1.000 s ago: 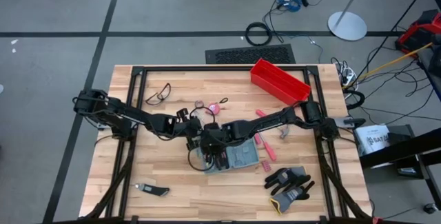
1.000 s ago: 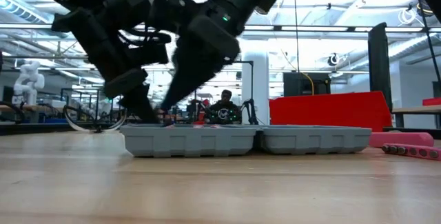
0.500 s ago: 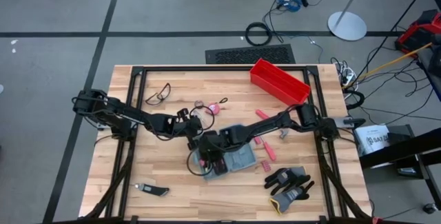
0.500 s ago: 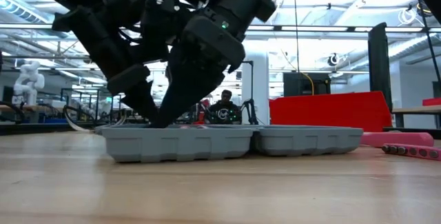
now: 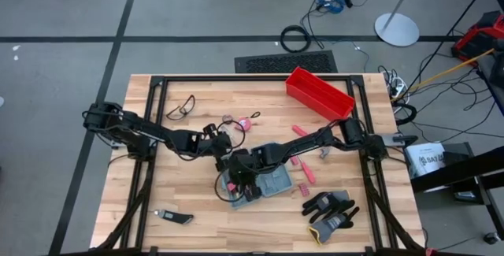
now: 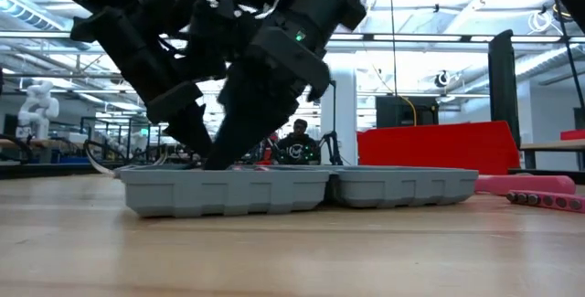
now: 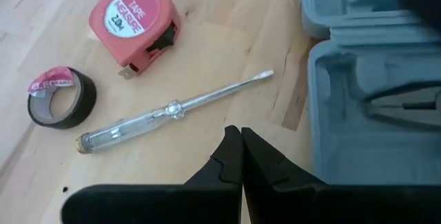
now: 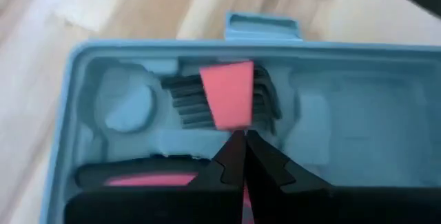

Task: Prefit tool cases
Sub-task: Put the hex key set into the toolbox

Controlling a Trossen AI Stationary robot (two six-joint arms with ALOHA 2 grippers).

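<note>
While both grippers stay pinched shut, the right gripper [image 8: 242, 140] has dragged the open tool case [image 5: 264, 181] leftward, its end now under the left gripper [image 7: 240, 136]; screwdriver [image 7: 172, 108] just beside case, unfitted.

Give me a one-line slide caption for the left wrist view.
Shut left gripper above the wooden table, beside the open tool case, facing a screwdriver, tape measure and tape roll.

Tool case [image 5: 264, 181] lies open mid-table, a bit toward the front edge. Bin [image 5: 319, 92] sits at 1 o'clock from it, gloves [image 5: 331, 210] at 4, glasses [image 5: 181, 107] at 10. Tape measure [image 7: 134, 23], tape roll [image 7: 60, 98] and screwdriver [image 7: 172, 110] lie just beside the case.
</note>
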